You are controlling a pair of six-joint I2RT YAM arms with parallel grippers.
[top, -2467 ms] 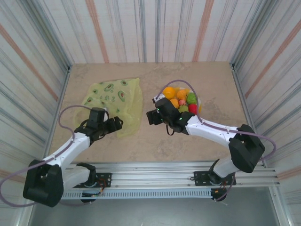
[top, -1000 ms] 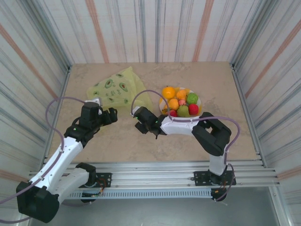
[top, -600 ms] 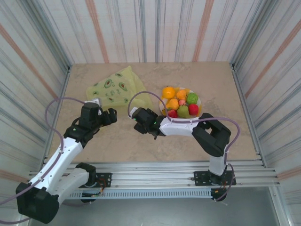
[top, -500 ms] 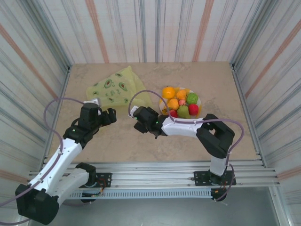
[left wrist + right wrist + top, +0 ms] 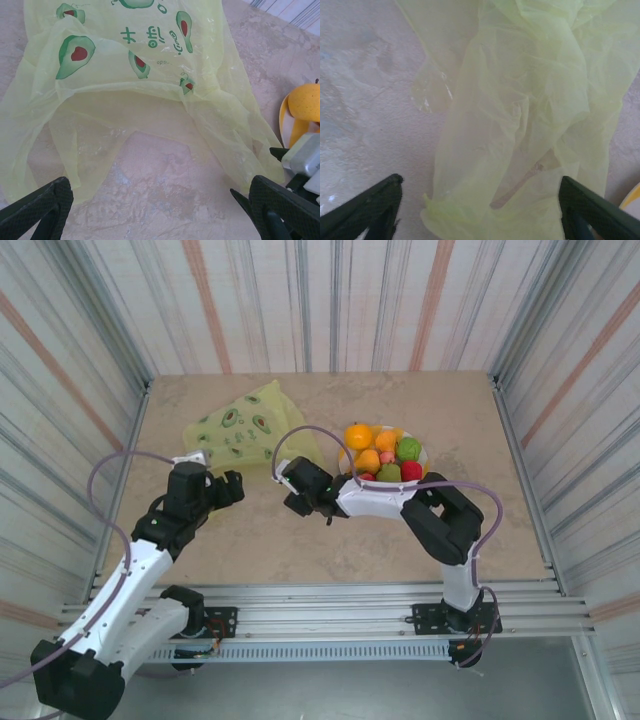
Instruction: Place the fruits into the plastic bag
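Observation:
The yellow-green plastic bag [image 5: 245, 428] with avocado prints lies crumpled at the back left of the table. Several glossy fruits [image 5: 385, 455], orange, green and red, are piled on the striped plate [image 5: 424, 454] to its right. My left gripper [image 5: 232, 488] hovers open just in front of the bag [image 5: 150, 75], bare table between its fingers [image 5: 35, 210]. My right gripper [image 5: 292, 482] is open at the bag's right corner, and a loose fold of the bag [image 5: 520, 130] lies between its spread fingers [image 5: 600, 210]. A yellow-orange fruit [image 5: 306, 100] shows at the left wrist view's right edge.
Striped walls enclose the table on three sides. The plate's rim [image 5: 632, 197] lies close beside the right gripper. The right arm's grey wrist [image 5: 302, 159] sits near the left gripper's right finger. Bare table [image 5: 300, 540] spreads in front of both grippers.
The bag has shifted back and bunched up. The right arm swung left from the plate to the bag's right corner and has just edged closer. The left arm swung upward.

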